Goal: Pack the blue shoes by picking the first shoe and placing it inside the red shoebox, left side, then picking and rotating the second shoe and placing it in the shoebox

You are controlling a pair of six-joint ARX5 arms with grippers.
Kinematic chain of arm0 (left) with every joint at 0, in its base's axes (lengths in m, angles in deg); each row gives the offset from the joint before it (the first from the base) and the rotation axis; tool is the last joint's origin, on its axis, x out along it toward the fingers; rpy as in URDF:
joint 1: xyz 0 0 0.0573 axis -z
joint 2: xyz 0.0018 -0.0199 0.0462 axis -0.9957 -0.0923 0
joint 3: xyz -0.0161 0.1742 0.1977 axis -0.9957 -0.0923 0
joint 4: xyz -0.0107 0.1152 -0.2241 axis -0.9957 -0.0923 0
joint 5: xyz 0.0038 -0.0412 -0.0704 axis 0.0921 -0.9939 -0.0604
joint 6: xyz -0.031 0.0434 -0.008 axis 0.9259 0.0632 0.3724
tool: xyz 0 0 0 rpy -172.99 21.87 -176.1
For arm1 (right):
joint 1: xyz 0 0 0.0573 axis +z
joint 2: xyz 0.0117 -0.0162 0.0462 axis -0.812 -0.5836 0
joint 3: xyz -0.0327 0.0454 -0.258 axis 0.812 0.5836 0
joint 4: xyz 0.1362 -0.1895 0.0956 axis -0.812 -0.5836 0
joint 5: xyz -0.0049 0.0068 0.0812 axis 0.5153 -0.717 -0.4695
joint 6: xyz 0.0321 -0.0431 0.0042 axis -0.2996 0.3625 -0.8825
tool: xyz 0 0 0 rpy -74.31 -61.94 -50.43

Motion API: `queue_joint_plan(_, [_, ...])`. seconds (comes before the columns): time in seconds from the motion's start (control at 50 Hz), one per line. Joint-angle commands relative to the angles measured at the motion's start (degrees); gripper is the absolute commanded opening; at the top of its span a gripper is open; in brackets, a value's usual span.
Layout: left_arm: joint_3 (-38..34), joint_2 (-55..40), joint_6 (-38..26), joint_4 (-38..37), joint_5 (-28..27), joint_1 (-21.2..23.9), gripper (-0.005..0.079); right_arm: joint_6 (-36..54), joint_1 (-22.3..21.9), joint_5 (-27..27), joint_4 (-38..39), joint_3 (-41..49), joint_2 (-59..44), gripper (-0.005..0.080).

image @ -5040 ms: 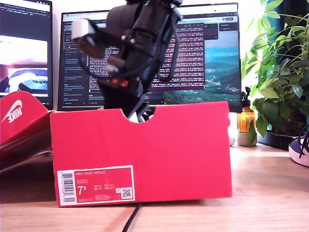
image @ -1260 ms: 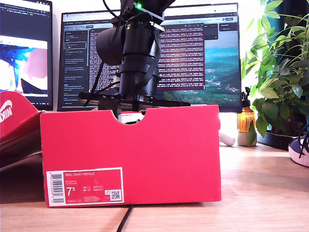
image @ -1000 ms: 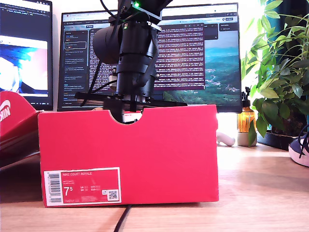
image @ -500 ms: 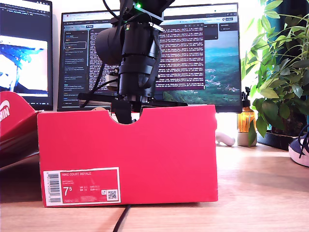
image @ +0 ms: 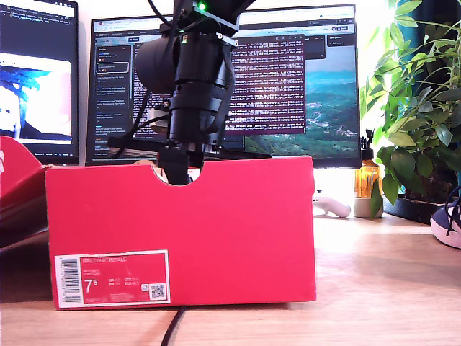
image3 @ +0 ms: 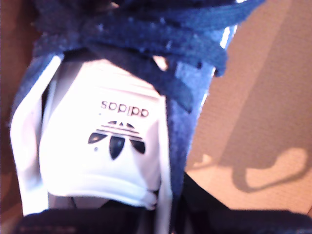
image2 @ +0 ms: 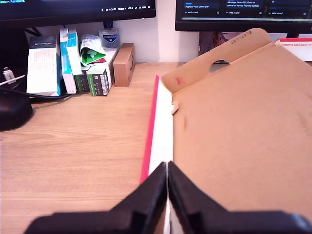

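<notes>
The red shoebox (image: 216, 231) stands in the middle of the exterior view, label and half-round notch facing the camera. A black arm (image: 191, 79) reaches down into it behind the notch, its jaws hidden by the wall. In the second wrist view my second gripper (image3: 141, 214) is shut on a blue shoe (image3: 112, 141), whose white logo tongue and navy laces fill the picture above brown cardboard. Another blue shoe (image: 448, 223) lies at the exterior view's right edge. My first gripper (image2: 167, 168) is shut, fingertips meeting over the red-and-white edge of a brown cardboard panel (image2: 243, 131).
The red lid (image: 14, 187) leans at the exterior view's left. Monitors, a plant (image: 418, 108), an amber bottle (image: 367, 180) and a white object (image: 330, 204) stand behind the box. A cable (image: 173, 331) runs in front. Cartons (image2: 46, 63) and a black object (image2: 12, 112) line the desk.
The shoebox and its lid have slid toward the exterior view's left, and the arm inside shifted left with them. More of the white object behind the box has come into view.
</notes>
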State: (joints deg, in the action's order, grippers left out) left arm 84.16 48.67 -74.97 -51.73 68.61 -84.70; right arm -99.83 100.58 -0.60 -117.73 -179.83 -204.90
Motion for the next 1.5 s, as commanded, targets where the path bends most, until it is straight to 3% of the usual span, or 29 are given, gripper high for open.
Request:
queue_joint_plan(0.0, [-2.08,0.5,0.22,0.33,-0.07,0.11,-0.0011,-1.16,1.44,-1.33,0.76,-0.11,-0.13,-0.0013])
queue_joint_plan(0.24, [-2.08,0.5,0.22,0.33,-0.07,0.11,-0.0011,-4.96,0.94,-6.78,0.76,-0.11,-0.13,-0.0013])
queue_joint_plan(0.44, [-2.08,0.5,0.22,0.33,-0.07,0.11,-0.0011,-5.81,0.94,-7.52,0.76,-0.11,-0.13,-0.0002])
queue_joint_plan(0.5, [-2.08,0.5,0.22,0.35,-0.07,0.11,-0.0011,-5.92,0.94,-7.52,0.81,-0.11,-0.13,0.0039])
queue_joint_plan(0.64, [-2.08,0.5,0.22,0.33,-0.07,0.11,-0.0011,-5.99,0.94,-7.76,0.83,-0.11,-0.13,0.0228])
queue_joint_plan(0.72, [-2.08,0.5,0.22,0.33,-0.07,0.11,-0.0011,-5.77,0.92,-8.5,0.81,-0.11,-0.13,0.027])
queue_joint_plan(1.1, [-2.08,0.5,0.22,0.33,-0.07,0.11,-0.0011,-5.6,0.09,-8.63,-1.44,-1.38,-0.11,0.027])
queue_joint_plan(1.48, [-2.08,0.5,0.22,0.33,-0.07,0.11,-0.0011,-3.87,-1.14,-8.13,-8.2,-8.83,-0.11,0.0268])
